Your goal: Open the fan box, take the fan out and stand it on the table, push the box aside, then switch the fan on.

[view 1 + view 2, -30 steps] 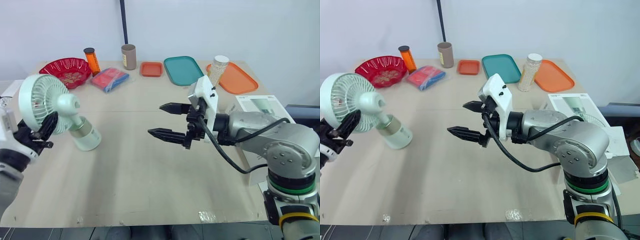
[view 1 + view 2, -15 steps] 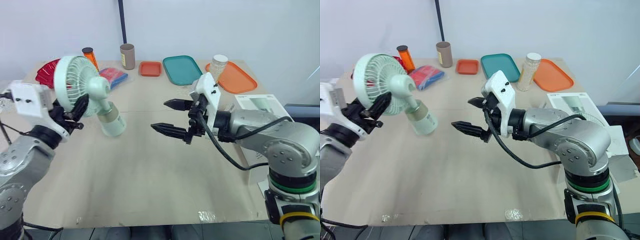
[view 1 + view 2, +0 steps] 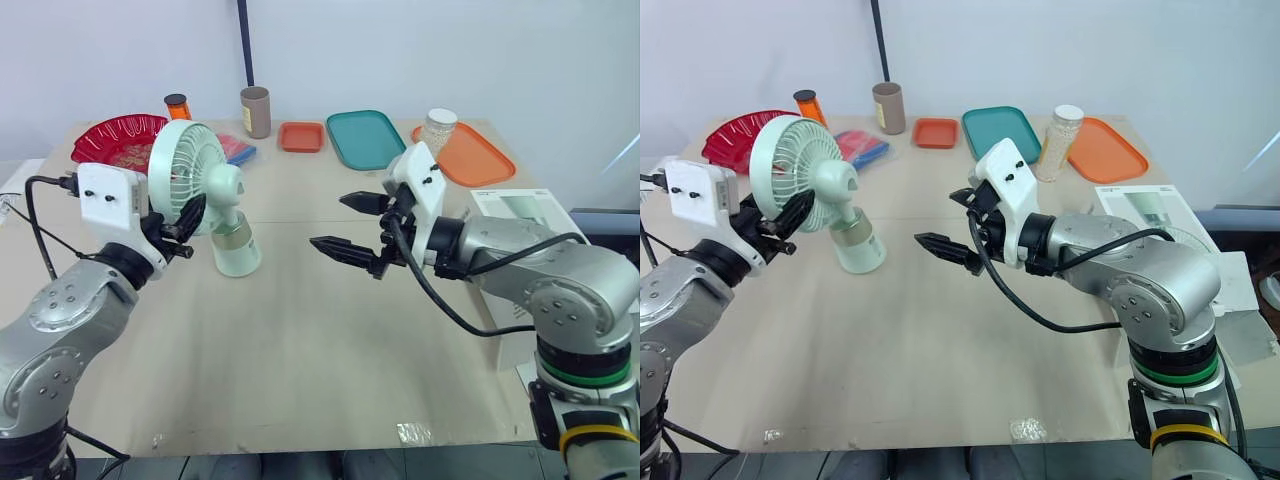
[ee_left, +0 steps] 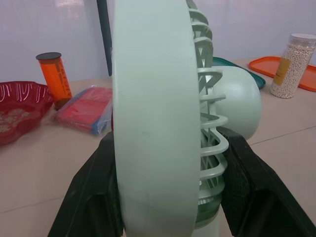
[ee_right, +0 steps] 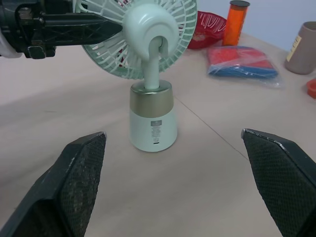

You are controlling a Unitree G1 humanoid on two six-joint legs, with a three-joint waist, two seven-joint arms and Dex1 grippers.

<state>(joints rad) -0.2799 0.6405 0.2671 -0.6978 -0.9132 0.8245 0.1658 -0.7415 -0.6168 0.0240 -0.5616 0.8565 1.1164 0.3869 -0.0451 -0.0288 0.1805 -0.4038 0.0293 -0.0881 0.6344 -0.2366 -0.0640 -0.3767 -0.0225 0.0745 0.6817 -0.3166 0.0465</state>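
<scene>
Tabletop (image 3: 300,350): left gripper (image 3: 183,220) clamps fan (image 3: 197,178); right gripper (image 3: 330,221) agape

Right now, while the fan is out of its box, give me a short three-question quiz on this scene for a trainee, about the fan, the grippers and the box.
1. True or false: the right gripper is shut on the pale green plastic fan.
2. Multiple choice: what is the left gripper clamped on? A: the fan's round grille head. B: the fan's gold-banded base. C: nothing.
3. Fill in: the white cardboard fan box lies at the table's edge on the robot's ___ side.

Key: 1 false, as its fingers are spread wide and hold nothing; 2 A; 3 right.
</scene>
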